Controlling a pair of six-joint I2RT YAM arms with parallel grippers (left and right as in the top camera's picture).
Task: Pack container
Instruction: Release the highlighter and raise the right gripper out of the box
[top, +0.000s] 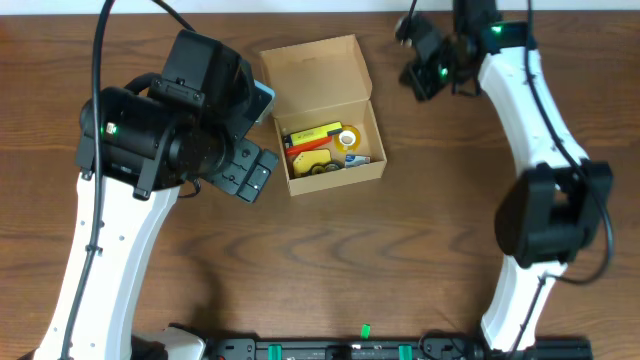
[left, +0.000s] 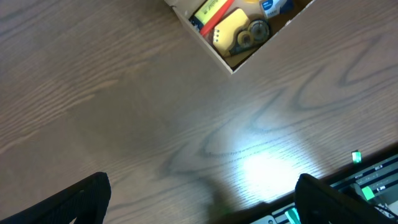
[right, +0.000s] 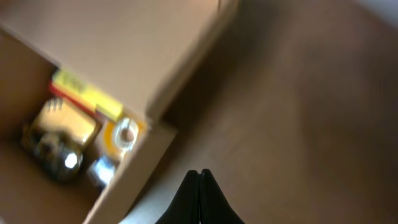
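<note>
The container (top: 340, 178) is a tan cardboard box at the table's back middle, with its flap lid (top: 315, 68) open toward the back. Inside lie a yellow tape dispenser (top: 316, 166), a yellow and red marker (top: 311, 134), a tape roll (top: 348, 138) and a small blue item (top: 357, 158). My left gripper (top: 252, 172) is open and empty just left of the box; in the left wrist view (left: 199, 205) the box (left: 205, 45) sits at the top. My right gripper (top: 418, 70) is shut and empty, right of the lid. In the right wrist view (right: 200, 177) it hovers beside the box wall (right: 134, 177).
A black rail with green lights (top: 365, 348) runs along the table's front edge and also shows in the left wrist view (left: 367, 180). Bare brown wood tabletop (top: 400, 240) lies in front of the box.
</note>
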